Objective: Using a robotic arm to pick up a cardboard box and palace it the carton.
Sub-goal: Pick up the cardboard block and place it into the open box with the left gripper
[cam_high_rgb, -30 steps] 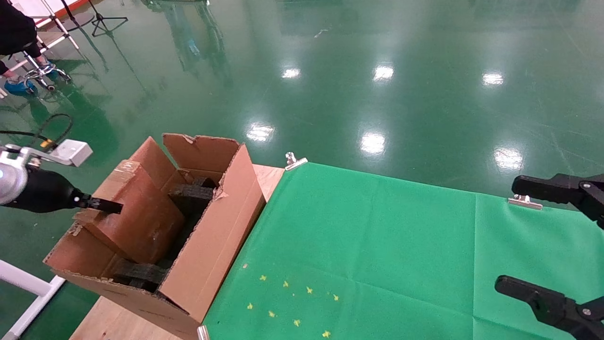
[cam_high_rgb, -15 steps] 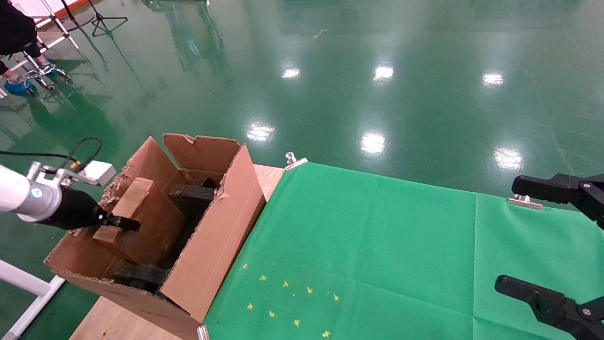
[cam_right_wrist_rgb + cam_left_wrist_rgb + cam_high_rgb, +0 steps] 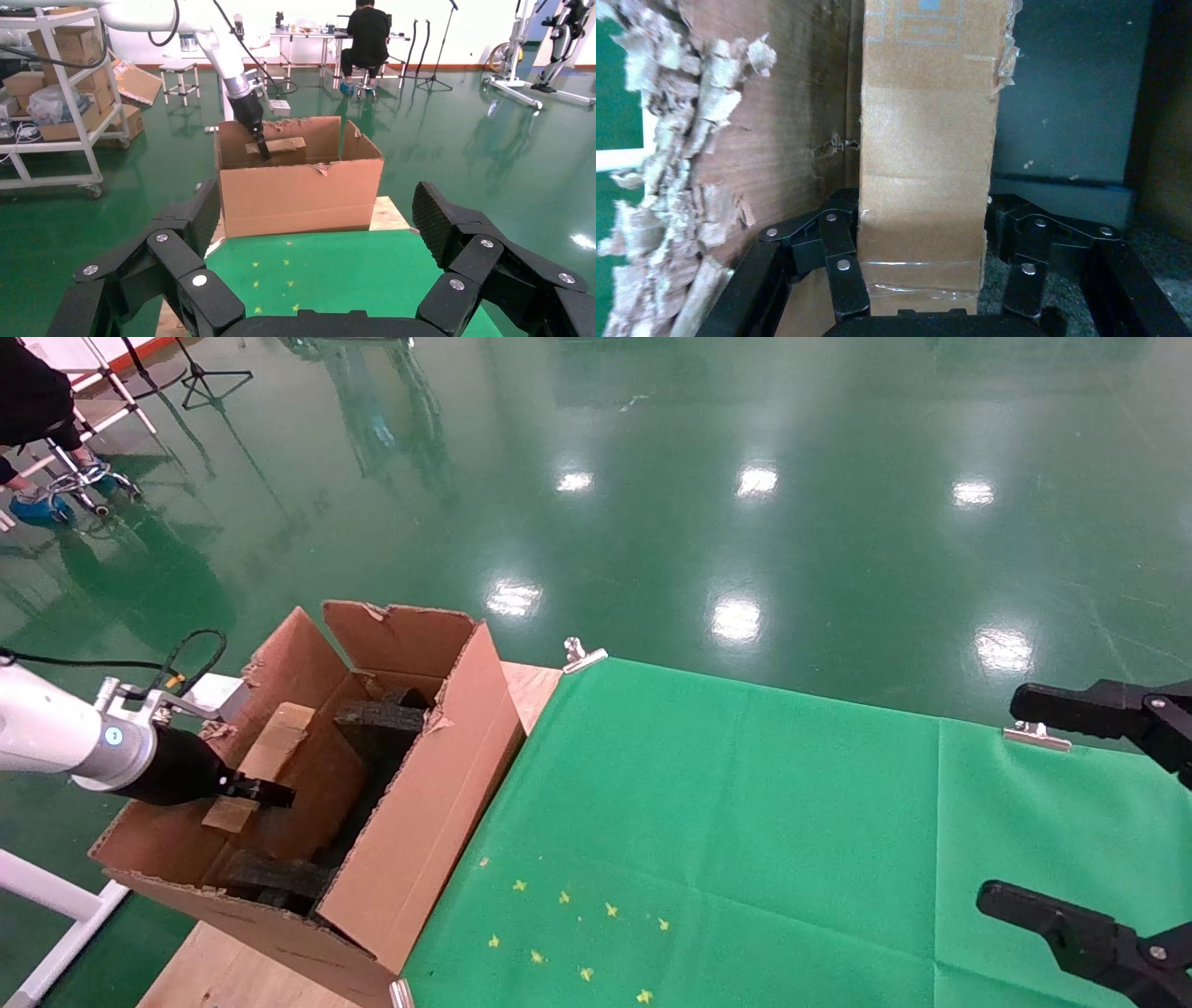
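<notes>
The robotic arm, my left one [image 3: 56, 742], reaches into the large brown carton [image 3: 424, 794] at the table's left end. Its gripper [image 3: 264, 793] is shut on the small brown cardboard box [image 3: 296, 775], held on edge low inside the carton against the left wall. In the left wrist view the box [image 3: 926, 140] stands between the black fingers [image 3: 838, 242], with the gripper [image 3: 923, 232] closed round it and the torn carton wall [image 3: 772, 140] beside it. The right wrist view shows the carton [image 3: 302, 193], the box [image 3: 281, 149] and the left arm [image 3: 235, 77]. My right gripper [image 3: 1004, 798] is open and empty at the right.
Black foam pieces [image 3: 377, 719] lie in the carton beside and under the box. A green cloth [image 3: 745, 850] with small yellow marks [image 3: 577, 933] covers the table, held by metal clips [image 3: 582, 656]. A seated person [image 3: 367, 35] and shelves [image 3: 63, 105] stand across the floor.
My left gripper has moved down and inward with the cardboard box, which now sits lower inside the carton and still on edge. The right arm has not moved.
</notes>
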